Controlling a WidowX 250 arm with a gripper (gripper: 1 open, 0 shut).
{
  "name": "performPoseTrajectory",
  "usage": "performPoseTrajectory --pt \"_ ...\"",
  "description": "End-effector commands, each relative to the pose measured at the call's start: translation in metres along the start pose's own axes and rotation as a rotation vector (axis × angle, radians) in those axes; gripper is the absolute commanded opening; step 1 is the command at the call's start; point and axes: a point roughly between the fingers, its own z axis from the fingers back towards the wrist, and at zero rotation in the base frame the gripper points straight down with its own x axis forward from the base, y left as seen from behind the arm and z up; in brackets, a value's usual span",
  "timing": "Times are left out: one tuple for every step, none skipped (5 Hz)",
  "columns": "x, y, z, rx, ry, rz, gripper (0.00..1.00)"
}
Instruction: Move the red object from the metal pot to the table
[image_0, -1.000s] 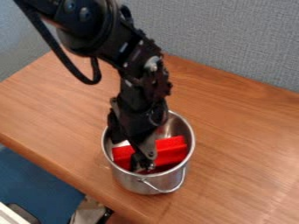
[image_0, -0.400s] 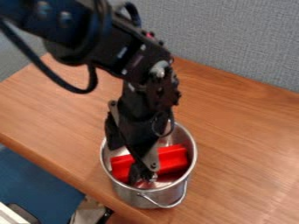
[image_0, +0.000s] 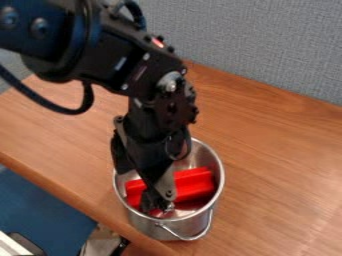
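Note:
The metal pot (image_0: 187, 222) stands near the front edge of the wooden table (image_0: 274, 150). Inside it lies the red object (image_0: 197, 182), a bright red block across the pot's floor, partly hidden by the arm. My black gripper (image_0: 159, 196) points steeply down into the left half of the pot. Its jaws stand open, with a dark finger (image_0: 162, 190) reaching down in front of the block's left part. Whether the fingers touch the block I cannot tell.
The table's front edge (image_0: 60, 190) runs close past the pot on the left, with a drop to the blue floor beyond. Bare wood lies to the right and behind the pot. A grey wall backs the table.
The arm has shifted a little toward the camera and to the left. The pot now looks slightly nearer the front edge. The red block is still in the pot.

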Motion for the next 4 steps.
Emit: performPoseTrajectory --pt "0.003 0.003 0.006 0.004 0.029 -0.019 1.00" --pt "0.005 0.005 0.010 0.005 0.071 -0.040 1.00" --pt "0.005 0.009 0.003 -0.006 0.064 0.039 1.00" --pt "0.007 0.012 -0.001 -0.015 0.053 0.107 1.00"
